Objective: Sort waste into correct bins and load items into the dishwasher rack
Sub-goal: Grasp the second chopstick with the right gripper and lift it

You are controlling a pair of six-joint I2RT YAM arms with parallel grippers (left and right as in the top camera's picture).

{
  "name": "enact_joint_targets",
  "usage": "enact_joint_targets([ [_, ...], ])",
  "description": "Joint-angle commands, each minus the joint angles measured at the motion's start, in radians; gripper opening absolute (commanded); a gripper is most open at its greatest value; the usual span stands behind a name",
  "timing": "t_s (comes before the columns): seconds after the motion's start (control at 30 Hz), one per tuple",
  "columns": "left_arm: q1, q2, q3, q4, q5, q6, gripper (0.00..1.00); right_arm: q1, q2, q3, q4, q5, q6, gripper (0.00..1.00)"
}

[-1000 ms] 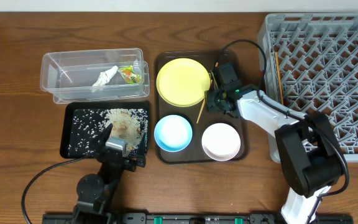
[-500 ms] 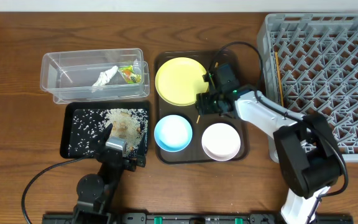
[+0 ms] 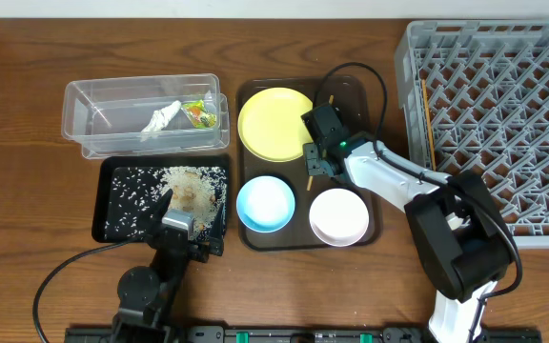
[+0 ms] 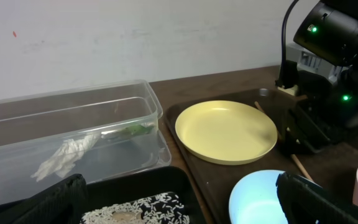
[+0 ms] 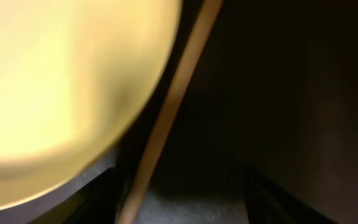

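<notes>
My right gripper (image 3: 315, 158) is low over the brown serving tray (image 3: 353, 95), at the right rim of the yellow plate (image 3: 274, 122). Its jaws stand open with a wooden chopstick (image 5: 166, 112) lying between them, close to the left finger; the chopstick's lower end (image 3: 307, 174) pokes out below. A second chopstick (image 3: 428, 114) lies in the grey dishwasher rack (image 3: 503, 124). The blue bowl (image 3: 265, 203) and white bowl (image 3: 339, 215) sit on the serving tray's front half. My left gripper (image 4: 179, 208) is open over the black tray (image 3: 112, 205).
The clear tub (image 3: 141, 116) at the back left holds the paper scrap (image 3: 160, 118) and the printed wrapper (image 3: 198, 112). Rice (image 3: 136, 186) and beige crumbs (image 3: 191, 186) lie in the black tray. The right arm's cable loops over the serving tray's back edge.
My right gripper has moved slightly left at the plate's right rim, and the plate has shifted slightly left. The left arm has not moved.
</notes>
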Motion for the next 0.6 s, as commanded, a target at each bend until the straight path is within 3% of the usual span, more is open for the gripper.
enact_joint_targets([
  [0.0, 0.006, -0.008, -0.021, -0.025, 0.018, 0.006, 0.99, -0.033, 0.080, -0.046, -0.049, -0.021, 0.041, 0.61],
  [0.17, 0.006, -0.008, -0.021, -0.025, 0.018, 0.006, 0.99, -0.110, 0.080, -0.046, -0.049, -0.143, 0.040, 0.54],
  [0.23, 0.006, -0.008, -0.021, -0.025, 0.018, 0.006, 1.00, -0.141, 0.080, -0.046, -0.051, -0.178, 0.041, 0.44],
  [0.4, 0.006, -0.008, -0.021, -0.025, 0.018, 0.006, 0.99, -0.187, 0.080, -0.046, -0.066, -0.211, 0.041, 0.34],
  [0.47, 0.006, -0.008, -0.021, -0.025, 0.018, 0.006, 0.99, -0.189, 0.080, -0.046, -0.076, -0.210, 0.040, 0.25],
  [0.57, 0.006, -0.008, -0.021, -0.025, 0.018, 0.006, 0.99, -0.183, 0.080, -0.047, -0.077, -0.211, 0.017, 0.18],
])
